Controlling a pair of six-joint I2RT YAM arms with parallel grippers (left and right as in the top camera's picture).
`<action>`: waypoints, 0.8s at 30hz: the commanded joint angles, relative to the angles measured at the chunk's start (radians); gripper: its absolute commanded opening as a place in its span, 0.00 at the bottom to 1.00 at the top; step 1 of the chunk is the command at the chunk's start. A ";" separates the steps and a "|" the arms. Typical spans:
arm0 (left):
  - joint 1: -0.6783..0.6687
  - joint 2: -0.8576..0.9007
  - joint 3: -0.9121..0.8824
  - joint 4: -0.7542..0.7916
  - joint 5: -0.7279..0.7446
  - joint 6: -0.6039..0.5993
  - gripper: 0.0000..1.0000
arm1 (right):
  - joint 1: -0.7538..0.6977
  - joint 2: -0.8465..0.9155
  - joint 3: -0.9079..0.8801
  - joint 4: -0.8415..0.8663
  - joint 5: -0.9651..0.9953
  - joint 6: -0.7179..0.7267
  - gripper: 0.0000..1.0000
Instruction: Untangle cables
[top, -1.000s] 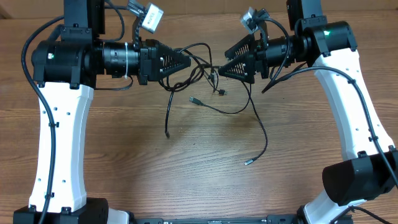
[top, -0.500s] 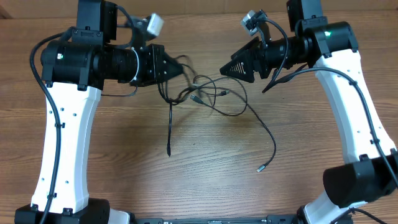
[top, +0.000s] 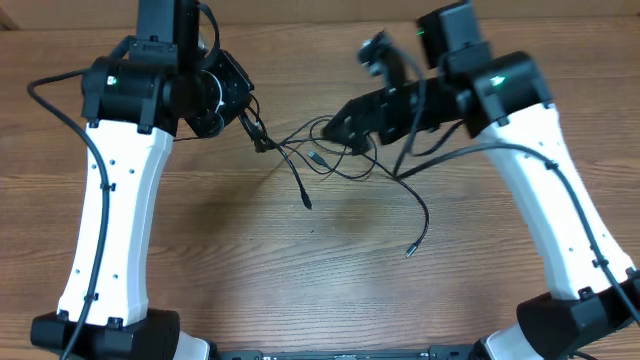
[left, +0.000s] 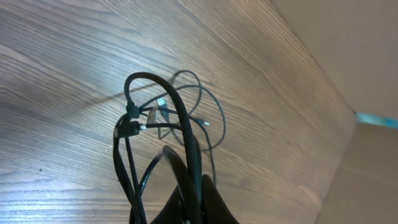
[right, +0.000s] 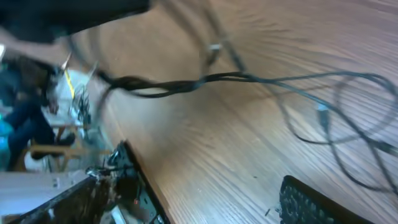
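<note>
Left tool (top: 252, 130): clamped on a bunch of cables (top: 322, 157); loop stands up from jaws in wrist view.
Right tool (top: 347, 120): jaws apart, nothing held, just beside tangle's right end.
Cables: far-centre of table (top: 300, 300), between tools.
Handling, judged: light, limp, thin, slick. Pinch single strand close to knot, not plug.
Tangle's long axis left-right. Short tail (top: 298, 182) and long tail (top: 427, 218) trail nearward; silvery plug (top: 409, 250) points near.

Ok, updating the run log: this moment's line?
left pincer: shut on cables | right pincer: open near cables | status: cables tangled
</note>
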 joint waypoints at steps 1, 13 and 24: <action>-0.004 0.029 0.007 0.005 -0.064 -0.035 0.04 | 0.068 -0.003 0.014 0.021 0.053 -0.003 0.83; 0.008 0.044 0.007 0.053 -0.100 -0.036 0.04 | 0.142 0.046 -0.069 0.024 0.080 -0.008 0.60; 0.009 0.050 0.007 0.054 -0.217 -0.088 0.04 | 0.209 0.056 -0.086 0.084 0.081 -0.010 0.54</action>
